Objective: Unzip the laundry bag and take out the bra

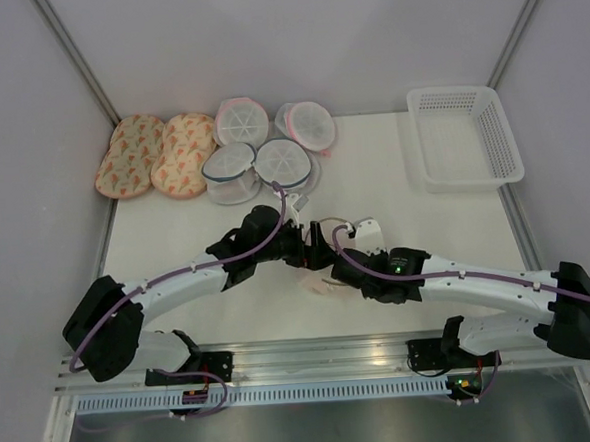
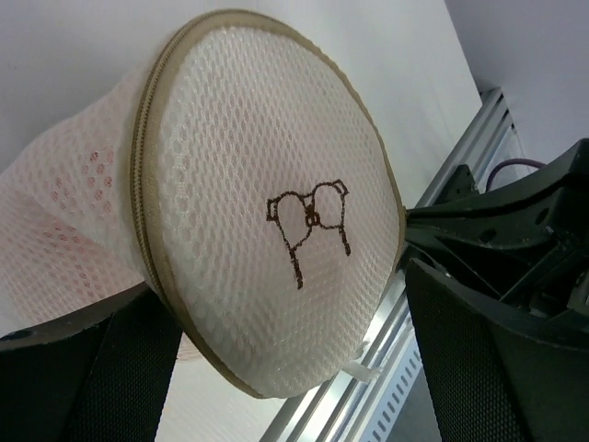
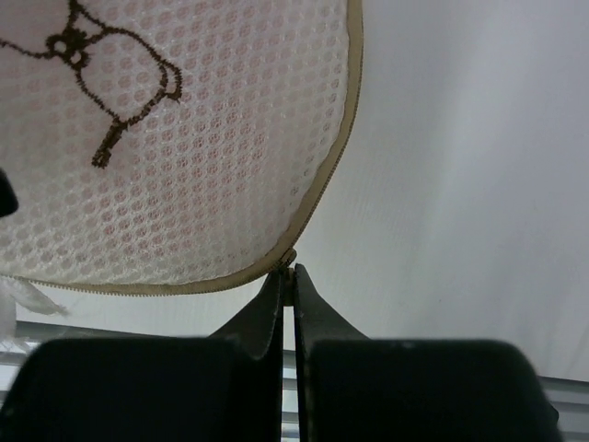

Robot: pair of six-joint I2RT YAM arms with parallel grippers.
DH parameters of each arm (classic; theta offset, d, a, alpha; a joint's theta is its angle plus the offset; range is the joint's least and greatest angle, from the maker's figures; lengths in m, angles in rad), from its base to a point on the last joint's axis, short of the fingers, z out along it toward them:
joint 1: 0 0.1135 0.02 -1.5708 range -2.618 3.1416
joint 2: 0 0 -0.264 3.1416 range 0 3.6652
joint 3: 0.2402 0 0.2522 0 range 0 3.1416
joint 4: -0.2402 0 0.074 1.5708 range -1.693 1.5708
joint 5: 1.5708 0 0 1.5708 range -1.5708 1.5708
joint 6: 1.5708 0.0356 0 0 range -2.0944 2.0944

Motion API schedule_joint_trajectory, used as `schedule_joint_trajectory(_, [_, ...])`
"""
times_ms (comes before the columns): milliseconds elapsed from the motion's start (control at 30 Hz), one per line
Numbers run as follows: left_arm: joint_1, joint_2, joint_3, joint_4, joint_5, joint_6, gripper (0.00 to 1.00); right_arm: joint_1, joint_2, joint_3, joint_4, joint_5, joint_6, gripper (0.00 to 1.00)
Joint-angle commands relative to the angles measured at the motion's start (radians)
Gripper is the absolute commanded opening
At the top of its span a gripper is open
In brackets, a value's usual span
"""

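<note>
Unzipping step, barely begun (zip looks shut). Holding bag (image 2: 267, 212) over mid-counter (image 1: 176, 238), left gripper (image 1: 294, 243) open. Pinching zip pull (image 3: 287, 262) at rim, right gripper (image 3: 287, 276) squeezed together. Bra (image 2: 78, 189) inside, pink through mesh. Next: drag pull along rim, once left grips bag.

Words, numbers: none can be read in any view.
Sign on bag: the mesh face of the bag (image 2: 248, 157) bears a dark stitched mark (image 2: 308, 226), an outline of two rounded cups joined by a small ring, with two short lines hanging below.
Right wrist view: the same mark (image 3: 101, 74) on the bag (image 3: 230, 184), cut off by the top edge.
Top view: mark hidden.
</note>
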Motion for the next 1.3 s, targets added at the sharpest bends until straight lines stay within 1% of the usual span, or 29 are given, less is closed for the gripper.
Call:
schedule_joint_trajectory(0, [0.006,0.012,0.09,0.052,0.037,0.009,1.0,-0.002,-0.065,-0.012,-0.041,0.008,-0.01,0.0])
schedule_joint_trajectory(67, [0.006,-0.013,0.076,0.023,-0.069,-0.045,1.0,-0.001,-0.077,-0.022,-0.032,-0.015,-0.013,0.0])
schedule_joint_trajectory(100, [0.004,-0.03,0.062,-0.028,-0.107,-0.11,1.0,-0.001,-0.086,-0.032,-0.011,-0.027,-0.018,0.0])
schedule_joint_trajectory(133, [0.004,-0.08,0.026,-0.054,-0.173,-0.138,0.99,-0.001,-0.089,-0.038,0.003,-0.042,-0.027,0.0])
schedule_joint_trajectory(167, [0.004,-0.111,0.004,-0.085,-0.204,-0.171,1.0,-0.001,-0.091,-0.043,0.014,-0.059,-0.027,0.01])
schedule_joint_trajectory(200, [0.001,-0.152,-0.025,-0.111,-0.233,-0.242,1.0,-0.001,-0.093,-0.052,0.043,-0.073,-0.03,0.0])
schedule_joint_trajectory(233, [0.0,-0.236,-0.081,-0.161,-0.275,-0.272,1.0,-0.002,-0.093,-0.058,0.068,-0.093,-0.047,0.0])
schedule_joint_trajectory(267, [0.0,-0.29,-0.109,-0.186,-0.296,-0.303,1.0,-0.001,-0.093,-0.066,0.098,-0.154,-0.055,0.0])
schedule_joint_trajectory(300, [-0.003,-0.338,-0.134,-0.212,-0.316,-0.374,1.0,-0.002,-0.094,-0.084,0.174,-0.191,-0.064,0.01])
schedule_joint_trajectory(333, [-0.003,-0.382,-0.183,-0.256,-0.347,-0.407,1.0,-0.001,-0.096,-0.095,0.225,-0.232,-0.075,0.0])
schedule_joint_trajectory(367, [-0.002,-0.472,-0.206,-0.273,-0.353,-0.447,1.0,-0.004,-0.1,-0.11,0.283,-0.295,-0.09,0.0])
schedule_joint_trajectory(400, [-0.003,-0.508,-0.231,-0.278,-0.346,-0.514,1.0,-0.001,-0.108,-0.148,0.424,-0.416,-0.087,0.0])
schedule_joint_trajectory(433, [-0.005,-0.546,-0.275,-0.277,-0.33,-0.546,1.0,-0.001,-0.112,-0.17,0.5,-0.485,-0.081,0.0])
schedule_joint_trajectory(500, [-0.012,-0.616,-0.306,-0.277,-0.294,-0.628,1.0,-0.001,-0.102,-0.207,0.67,-0.599,-0.043,0.0])
schedule_joint_trajectory(533, [-0.016,-0.628,-0.326,-0.275,-0.269,-0.652,0.99,-0.002,-0.093,-0.212,0.709,-0.618,-0.034,0.0])
schedule_joint_trajectory(600, [-0.028,-0.64,-0.34,-0.246,-0.24,-0.704,1.0,-0.002,-0.062,-0.21,0.784,-0.653,-0.023,0.01])
schedule_joint_trajectory(667, [-0.035,-0.625,-0.355,-0.203,-0.198,-0.729,1.0,-0.001,-0.037,-0.204,0.816,-0.667,-0.023,0.01])
schedule_joint_trajectory(767, [-0.058,-0.556,-0.378,-0.085,-0.174,-0.762,1.0,-0.001,0.027,-0.174,0.833,-0.673,-0.046,0.0])
schedule_joint_trajectory(800, [-0.068,-0.507,-0.387,-0.008,-0.168,-0.772,1.0,-0.002,0.039,-0.155,0.833,-0.673,-0.055,0.0])
schedule_joint_trajectory(900, [-0.091,-0.434,-0.38,0.103,-0.165,-0.771,0.99,-0.001,0.075,-0.135,0.832,-0.676,-0.061,0.01])
schedule_joint_trajectory(1000, [-0.095,-0.346,-0.36,0.14,-0.175,-0.742,0.94,-0.002,0.079,-0.127,0.824,-0.671,-0.069,0.0])
schedule_joint_trajectory(1033, [-0.095,-0.331,-0.357,0.147,-0.183,-0.736,0.91,-0.002,0.078,-0.129,0.819,-0.668,-0.07,0.01])
schedule_joint_trajectory(1067, [-0.097,-0.303,-0.357,0.156,-0.189,-0.731,0.78,-0.001,0.063,-0.129,0.816,-0.661,-0.072,0.0])
schedule_joint_trajectory(1100, [-0.097,-0.297,-0.358,0.166,-0.197,-0.72,0.69,-0.001,0.053,-0.13,0.801,-0.653,-0.075,0.0])
schedule_joint_trajectory(1133, [-0.097,-0.294,-0.363,0.173,-0.212,-0.719,0.46,-0.001,0.044,-0.132,0.792,-0.647,-0.076,0.0])
schedule_joint_trajectory(1167, [-0.097,-0.298,-0.364,0.17,-0.224,-0.711,0.31,-0.001,0.021,-0.134,0.769,-0.632,-0.078,0.01])
schedule_joint_trajectory(1200, [-0.095,-0.304,-0.361,0.15,-0.252,-0.706,0.11,-0.001,0.01,-0.135,0.757,-0.622,-0.081,0.01])
schedule_joint_trajectory(1233, [-0.094,-0.32,-0.36,0.13,-0.266,-0.696,0.05,-0.001,-0.01,-0.14,0.732,-0.615,-0.084,0.01])
schedule_joint_trajectory(1267, [-0.094,-0.33,-0.349,0.112,-0.281,-0.686,0.02,-0.002,-0.017,-0.14,0.717,-0.601,-0.087,0.0])
